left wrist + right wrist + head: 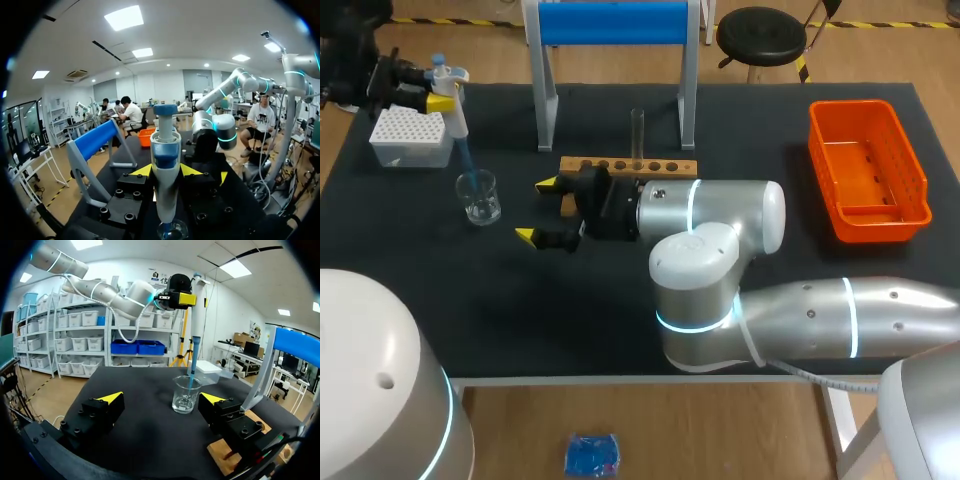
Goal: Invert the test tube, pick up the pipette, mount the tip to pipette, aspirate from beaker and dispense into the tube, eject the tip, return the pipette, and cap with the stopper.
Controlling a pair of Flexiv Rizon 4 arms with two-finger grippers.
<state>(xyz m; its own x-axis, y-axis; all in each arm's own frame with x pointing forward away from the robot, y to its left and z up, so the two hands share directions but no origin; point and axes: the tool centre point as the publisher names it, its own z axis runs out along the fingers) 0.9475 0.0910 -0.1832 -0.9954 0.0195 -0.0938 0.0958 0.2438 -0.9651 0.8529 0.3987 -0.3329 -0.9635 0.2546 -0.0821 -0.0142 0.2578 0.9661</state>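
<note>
My left gripper (pixel 438 92) is shut on the white pipette (pixel 450 85) at the table's far left and holds it upright. The pipette's blue tip (pixel 466 160) reaches down into the glass beaker (pixel 479 196). In the left wrist view the pipette (pixel 165 155) stands between the yellow fingertips (pixel 142 171), with the beaker (pixel 172 231) below it. My right gripper (pixel 542 210) is open and empty, just right of the beaker, facing it. Its wrist view has the beaker (pixel 186 395) ahead of the open gripper (pixel 162 398), with the tip (pixel 192 360) inside it. A clear test tube (pixel 637 130) stands upright in the wooden rack (pixel 628 166).
A white tip box (pixel 410 135) sits at the far left, beside the pipette. A white stand with a blue bar (pixel 612 25) stands behind the rack. An orange bin (pixel 867 170) is at the right. My right arm (pixel 720 230) lies across the table's middle.
</note>
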